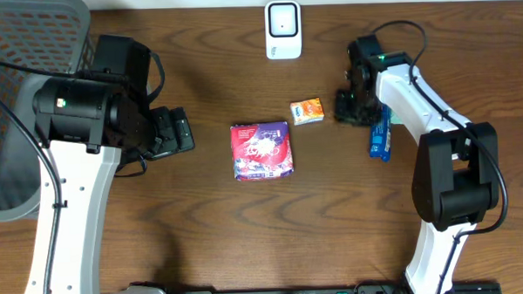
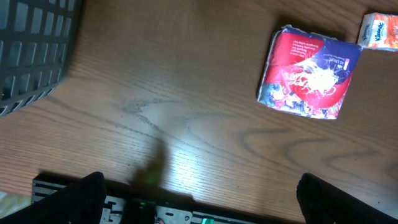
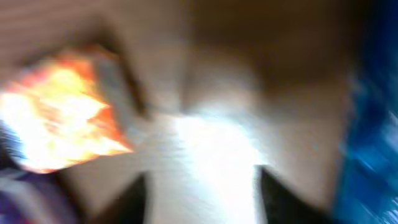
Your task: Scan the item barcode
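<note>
On the left, left gripper (image 1: 184,132): fingers wide apart, empty, idle.
red packet (image 1: 262,150): flat, mid-table.
orange pack (image 1: 307,110): likely item, lying below scanner (image 1: 283,28).
right gripper (image 1: 354,104): near it, finger spread unreadable; blue packet (image 1: 380,134) alongside.
step: apparently picking an item.
next: grasp, show barcode to scanner.

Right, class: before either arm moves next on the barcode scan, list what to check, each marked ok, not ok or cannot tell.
1. Scanner unobstructed: ok.
2. Left end effector open, empty: ok.
3. Right end effector grip: cannot tell; its wrist view is blurred.
4. Red packet lying free, untouched: ok.
5. Barcode visible on any item: not ok.
</note>
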Controlling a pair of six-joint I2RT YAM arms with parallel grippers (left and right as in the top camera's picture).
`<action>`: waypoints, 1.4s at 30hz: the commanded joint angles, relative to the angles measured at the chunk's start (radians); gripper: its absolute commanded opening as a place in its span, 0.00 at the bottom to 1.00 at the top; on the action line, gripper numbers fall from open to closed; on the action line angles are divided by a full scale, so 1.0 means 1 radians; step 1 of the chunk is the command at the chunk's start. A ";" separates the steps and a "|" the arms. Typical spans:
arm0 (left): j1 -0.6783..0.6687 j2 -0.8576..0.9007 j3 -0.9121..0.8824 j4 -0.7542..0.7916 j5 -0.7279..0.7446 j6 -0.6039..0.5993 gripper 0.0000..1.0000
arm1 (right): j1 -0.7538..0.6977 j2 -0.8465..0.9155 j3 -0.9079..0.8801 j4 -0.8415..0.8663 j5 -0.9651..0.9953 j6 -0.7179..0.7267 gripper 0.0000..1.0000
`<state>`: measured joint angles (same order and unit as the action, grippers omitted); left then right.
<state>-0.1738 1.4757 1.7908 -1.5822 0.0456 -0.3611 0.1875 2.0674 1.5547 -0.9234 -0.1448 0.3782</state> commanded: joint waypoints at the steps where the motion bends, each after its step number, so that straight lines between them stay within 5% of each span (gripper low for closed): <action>1: 0.002 0.007 0.000 -0.003 -0.013 0.013 0.98 | 0.015 0.003 0.008 0.075 -0.148 0.008 0.68; 3: 0.002 0.007 0.000 -0.003 -0.013 0.013 0.98 | 0.018 0.003 -0.002 0.103 -0.149 0.043 0.70; 9: 0.002 0.007 0.000 -0.003 -0.013 0.013 0.98 | 0.042 0.005 -0.061 0.156 -0.150 0.273 0.53; 17: 0.002 0.007 0.000 -0.003 -0.013 0.013 0.98 | 0.103 0.005 -0.183 0.322 -0.149 0.490 0.49; 37: 0.002 0.007 0.000 -0.003 -0.013 0.013 0.98 | 0.125 0.005 -0.233 0.607 -0.194 0.639 0.39; 42: 0.002 0.007 0.000 -0.003 -0.013 0.013 0.98 | 0.127 0.005 -0.233 0.591 -0.095 0.631 0.18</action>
<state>-0.1738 1.4757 1.7908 -1.5822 0.0456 -0.3611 0.3119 2.0659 1.3308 -0.3244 -0.3164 0.9962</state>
